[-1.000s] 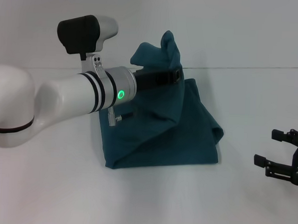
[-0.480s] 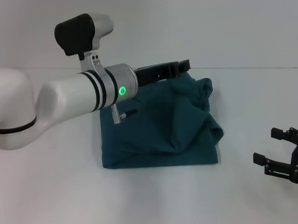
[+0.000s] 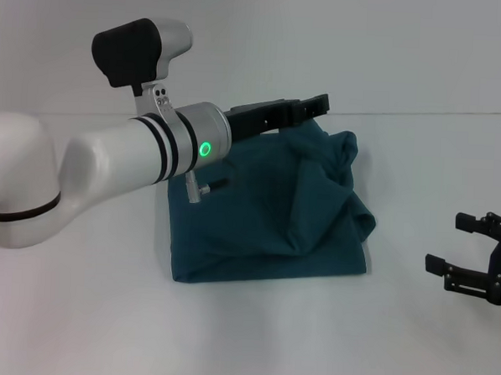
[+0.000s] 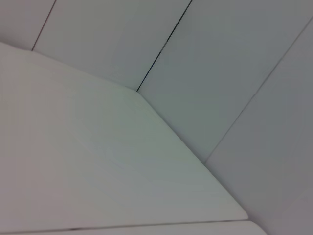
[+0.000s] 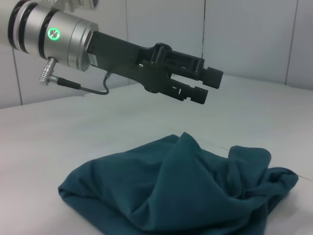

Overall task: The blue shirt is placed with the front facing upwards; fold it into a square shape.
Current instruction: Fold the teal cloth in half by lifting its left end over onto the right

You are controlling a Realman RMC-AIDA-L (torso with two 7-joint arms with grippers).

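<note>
The blue shirt [image 3: 266, 213] lies on the white table as a rumpled, roughly folded heap, with a loose bunch of cloth at its far right corner [image 3: 343, 150]. No print or collar shows. My left gripper [image 3: 322, 105] hovers just above the shirt's far edge, open and holding nothing. The right wrist view shows the same left gripper [image 5: 211, 84] well clear of the shirt [image 5: 181, 196], its fingers a little apart. My right gripper [image 3: 459, 246] rests open at the table's right side, away from the cloth. The left wrist view shows only table and wall.
The white table [image 3: 251, 339] spreads out around the shirt, and a white panelled wall [image 3: 367, 42] stands right behind it. My left arm [image 3: 109, 163] reaches across from the left, over the shirt's far left part.
One second ago my left gripper held a corner of the shirt raised. It has let go, the cloth has dropped onto the heap's right side, and the gripper has drifted right and slightly up.
</note>
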